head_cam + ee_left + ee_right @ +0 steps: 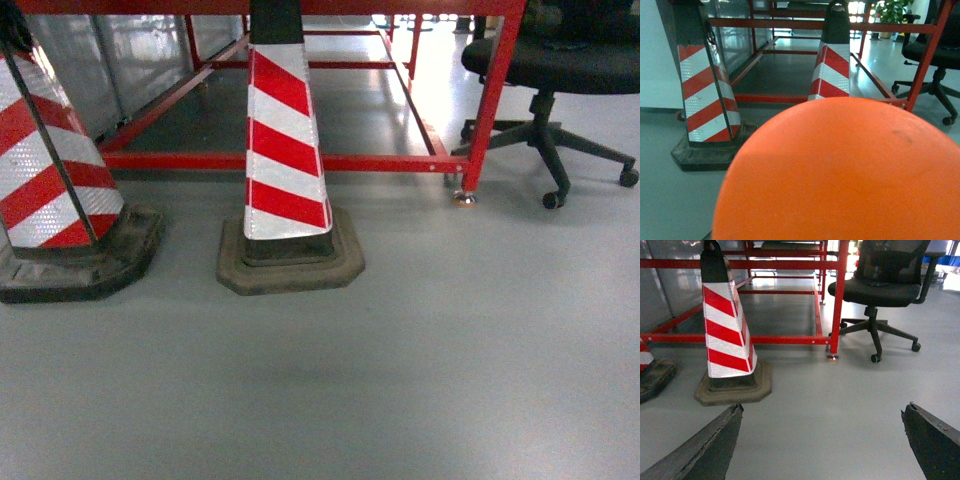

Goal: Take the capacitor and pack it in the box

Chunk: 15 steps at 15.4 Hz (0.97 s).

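Grey floor [400, 380] across lower frame | red table frame [300, 160] along top, legs only | two red-white striped cones [285, 150] left and centre | black office chair [560, 70] upper right | orange dome [840, 170] blocking left wrist view, left pincer state unreadable | right pincer [822, 440] spread wide, gripping nothing | box, capacitor out of view

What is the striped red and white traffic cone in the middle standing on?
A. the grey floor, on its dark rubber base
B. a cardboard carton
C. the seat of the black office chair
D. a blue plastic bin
A: the red and white striped traffic cone sits on its dark rubber base, flat on the grey floor, beside the red metal frame.
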Available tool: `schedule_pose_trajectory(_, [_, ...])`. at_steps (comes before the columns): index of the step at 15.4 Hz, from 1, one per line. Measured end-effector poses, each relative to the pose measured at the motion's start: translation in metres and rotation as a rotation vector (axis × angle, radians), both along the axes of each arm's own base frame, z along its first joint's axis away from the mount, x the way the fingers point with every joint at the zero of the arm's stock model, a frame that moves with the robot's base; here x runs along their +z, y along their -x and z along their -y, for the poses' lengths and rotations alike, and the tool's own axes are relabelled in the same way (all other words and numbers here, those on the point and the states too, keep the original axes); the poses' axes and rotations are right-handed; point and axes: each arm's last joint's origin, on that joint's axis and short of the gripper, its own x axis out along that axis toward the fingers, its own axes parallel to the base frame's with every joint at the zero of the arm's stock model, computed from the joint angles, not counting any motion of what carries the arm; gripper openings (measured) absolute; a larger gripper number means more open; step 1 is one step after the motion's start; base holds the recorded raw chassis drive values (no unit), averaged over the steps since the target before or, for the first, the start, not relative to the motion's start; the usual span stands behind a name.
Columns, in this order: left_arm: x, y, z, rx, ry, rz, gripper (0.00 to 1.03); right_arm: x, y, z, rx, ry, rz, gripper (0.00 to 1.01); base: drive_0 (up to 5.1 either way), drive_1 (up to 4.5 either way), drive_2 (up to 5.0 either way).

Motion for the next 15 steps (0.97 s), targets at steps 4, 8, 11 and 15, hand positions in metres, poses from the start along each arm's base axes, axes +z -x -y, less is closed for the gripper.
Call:
schedule_pose_trajectory(4, [-0.0003,0.0,0.0,0.0,0.0,-0.003,0.43,-0.0003,0.0,0.0,0.0,0.0,-0.003,0.98,0.2,4.33,-4.0])
schedule_pose_trajectory(8, [0.0,0.0,-0.0001,0.003,0.0,0.0,0.43,0.0003,0.0,0.0,-0.001,0.0,0.003,0.98,0.0,4.16,-4.1])
schedule_pose_trajectory(11, [0.0,0.0,0.0,0.0,0.0,0.0,0.43,-0.0001,0.0,0.0,0.0,0.0,-0.001,0.98,0.0,4.16,-4.1])
schedule_pose_trajectory(15, [-0.0001,0.0,0.0,0.0,0.0,-0.002,0.43,-0.0002,0.0,0.0,0.0,0.0,-0.002,0.98,0.0,4.17,-4.1])
